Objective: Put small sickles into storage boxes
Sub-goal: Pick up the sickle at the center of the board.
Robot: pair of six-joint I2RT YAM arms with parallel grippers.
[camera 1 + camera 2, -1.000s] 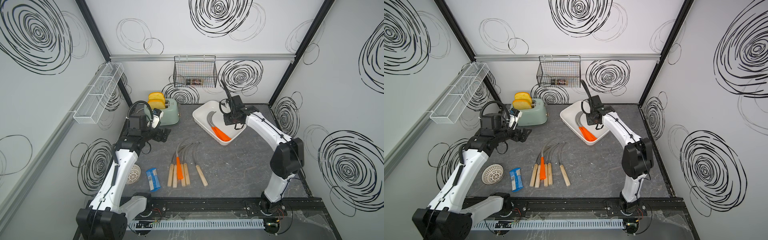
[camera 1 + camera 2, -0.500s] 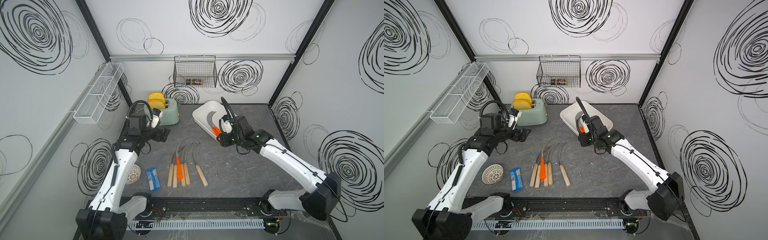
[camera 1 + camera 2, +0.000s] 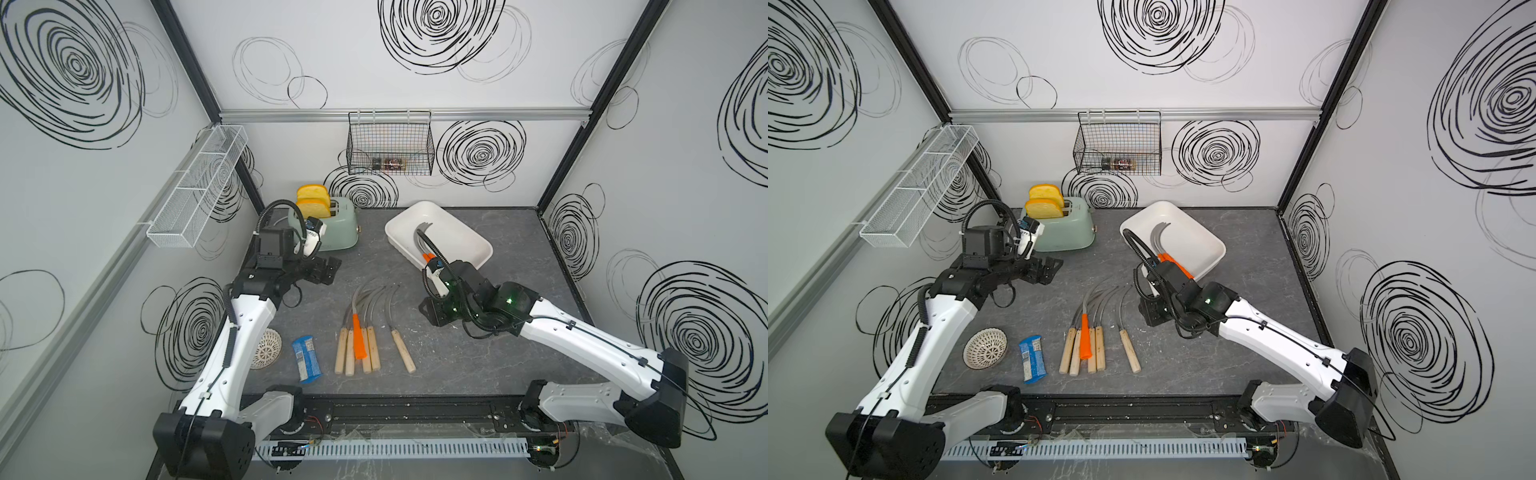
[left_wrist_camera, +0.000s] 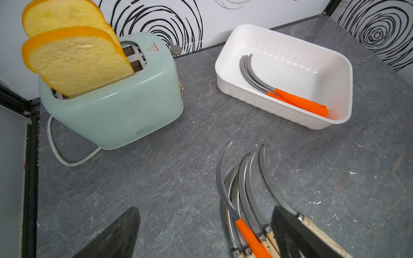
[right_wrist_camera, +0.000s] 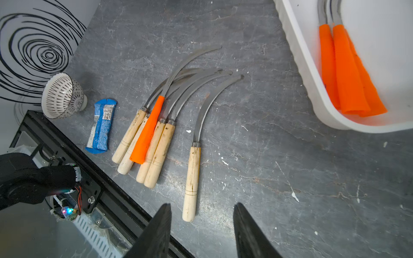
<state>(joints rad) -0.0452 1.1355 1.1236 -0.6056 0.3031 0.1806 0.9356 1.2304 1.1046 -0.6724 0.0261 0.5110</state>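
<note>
Beside the white ribbed plastic tub (image 3: 457, 232) at 1 o'clock, the right gripper (image 5: 202, 206) is hovering empty, fingers (image 5: 161, 223) parted, seemingly to straddle the lone wooden-handled sickle (image 5: 192, 174); the left gripper (image 4: 205, 208) is idling wide.

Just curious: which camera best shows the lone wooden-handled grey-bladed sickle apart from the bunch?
Right wrist: the lone sickle shows whole and close. Both top views show it small; the left wrist view partly hides it behind a gripper finger.
</note>
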